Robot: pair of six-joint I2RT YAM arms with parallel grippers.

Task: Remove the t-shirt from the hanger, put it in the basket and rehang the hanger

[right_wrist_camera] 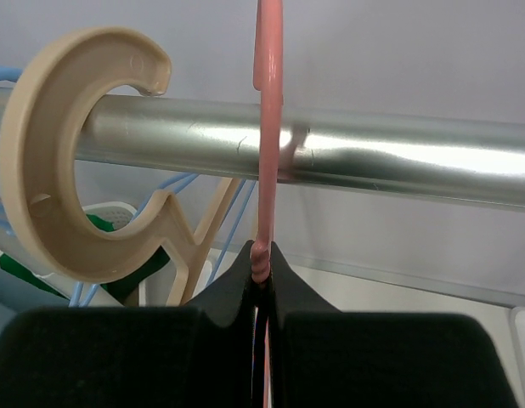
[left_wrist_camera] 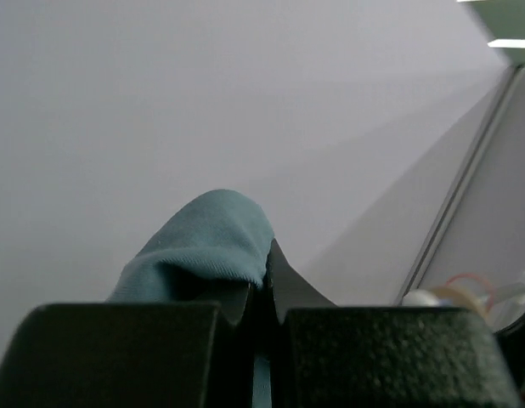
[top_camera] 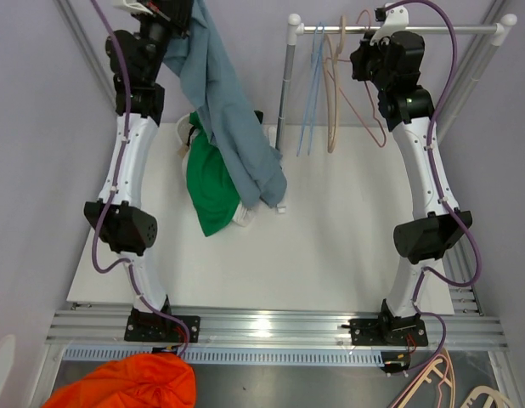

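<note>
White worktop (top_camera: 330,255) is lying below; far left, left gripper (left_wrist_camera: 268,259) is pinching the t-shirt (top_camera: 231,115) hanging beneath it; right gripper (right_wrist_camera: 262,259) is pinching a pink hanger (right_wrist_camera: 268,93) at the rail (right_wrist_camera: 398,166).

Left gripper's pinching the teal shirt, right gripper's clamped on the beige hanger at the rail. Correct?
Not quite. The right gripper is shut on the pink hanger, not the beige hanger, which hooks over the rail beside it; the right wrist view shows this. The left gripper does pinch the teal shirt.
</note>
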